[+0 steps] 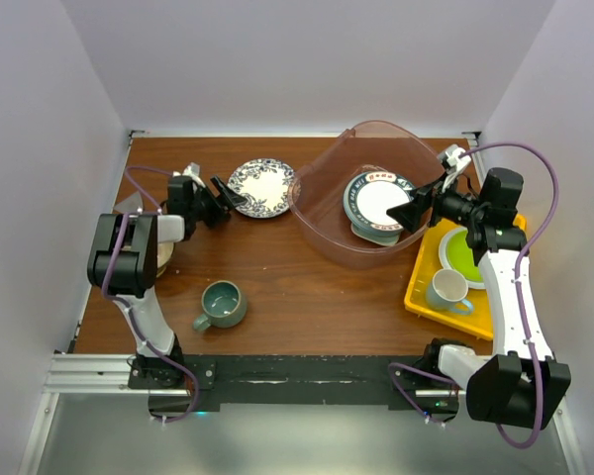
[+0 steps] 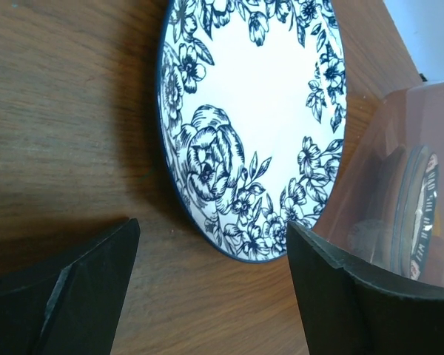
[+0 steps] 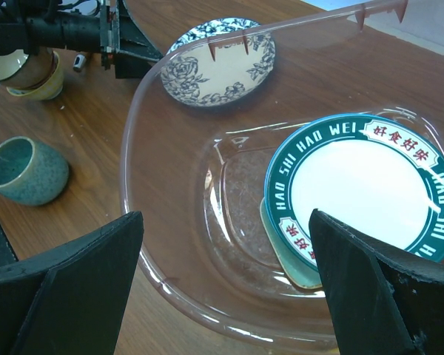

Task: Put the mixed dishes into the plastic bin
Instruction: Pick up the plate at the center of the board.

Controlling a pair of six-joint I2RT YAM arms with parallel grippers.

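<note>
A blue-patterned plate [image 1: 262, 188] lies flat on the wooden table, just left of the plastic bin [image 1: 322, 233]. My left gripper [image 1: 228, 195] is open and empty, its jaws low at the plate's left edge [image 2: 259, 111]. In the bin a white plate with a green rim and red characters [image 1: 376, 201] rests on a mint dish [image 3: 281, 244]. My right gripper [image 1: 404, 215] is open and empty above the bin's right side. A grey-teal mug [image 1: 221, 304] stands at the front left.
A yellow tray [image 1: 421, 287] at the right holds a lime-green plate [image 1: 467, 255] and a white mug [image 1: 447, 290]. A cream-yellow bowl [image 3: 26, 78] sits under the left arm. White walls close in the table on three sides.
</note>
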